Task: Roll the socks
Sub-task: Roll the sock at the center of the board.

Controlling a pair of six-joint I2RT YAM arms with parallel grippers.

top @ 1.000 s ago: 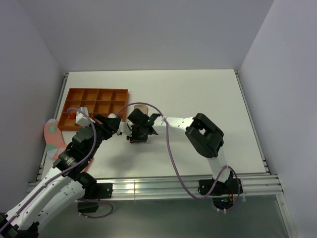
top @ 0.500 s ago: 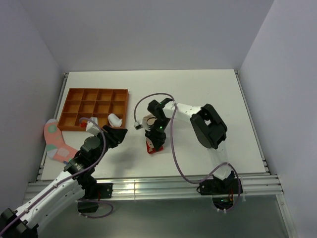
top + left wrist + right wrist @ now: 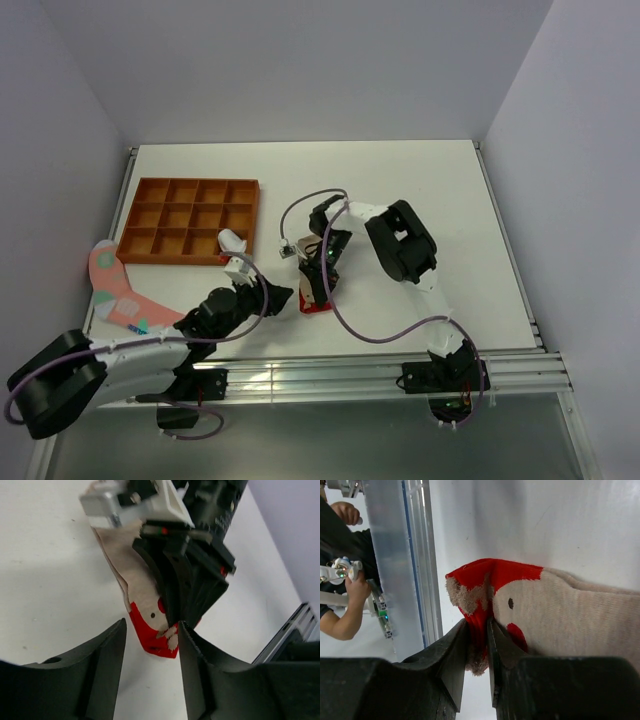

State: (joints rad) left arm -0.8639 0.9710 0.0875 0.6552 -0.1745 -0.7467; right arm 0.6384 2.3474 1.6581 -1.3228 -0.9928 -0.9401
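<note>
1. table (image 3: 420, 200): white.
2. tray (image 3: 190, 186): orange grid, by the table's left edge.
3. pink sock (image 3: 115, 295): flat at the left edge, long axis slanting towards the near edge.
4. red-and-beige sock (image 3: 314, 300): mid-table, long axis running far to near, red toe towards the near edge.
5. white sock (image 3: 232, 240): bunched in the tray's near-right corner.
6. my right claw (image 3: 479, 632): pinching a fold of the red toe, nearer the near edge than a second ago.
7. my left claw (image 3: 151, 630): spread, still short of that toe, to its left. A second ago it was beside the tray.
</note>
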